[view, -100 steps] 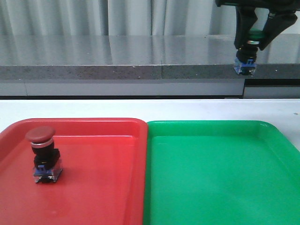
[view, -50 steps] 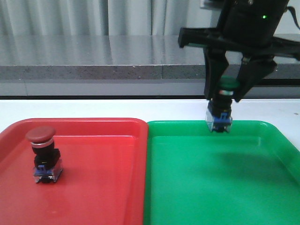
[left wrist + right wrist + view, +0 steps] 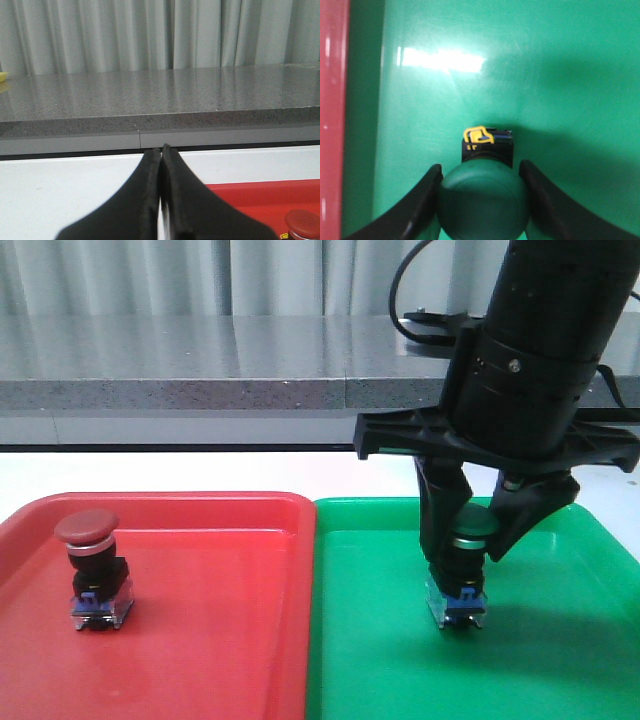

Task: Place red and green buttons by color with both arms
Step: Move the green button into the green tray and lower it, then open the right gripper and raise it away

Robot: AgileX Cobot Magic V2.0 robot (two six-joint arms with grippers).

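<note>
The red button [image 3: 90, 570] stands upright in the red tray [image 3: 220, 640], near its left side. My right gripper [image 3: 468, 552] is shut on the cap of the green button [image 3: 462, 585] and holds it upright over the green tray [image 3: 560, 660]. The button's base is at or just above the tray floor. In the right wrist view the green button's cap [image 3: 484, 202] sits between the fingers [image 3: 427, 192] of the right gripper [image 3: 480, 167]. My left gripper [image 3: 161, 150] is shut and empty, above the white table. The red button's cap [image 3: 302, 224] shows at that view's lower right corner.
The two trays lie side by side on the white table [image 3: 200, 470], which also shows in the left wrist view [image 3: 60, 190]. A grey stone ledge [image 3: 200, 375] and a curtain run behind the table. The red tray's edge [image 3: 330, 125] shows beside the green tray [image 3: 530, 75].
My right arm has come down and forward from high at the back right, carrying the green button to the middle of the green tray. The red button has not moved.
</note>
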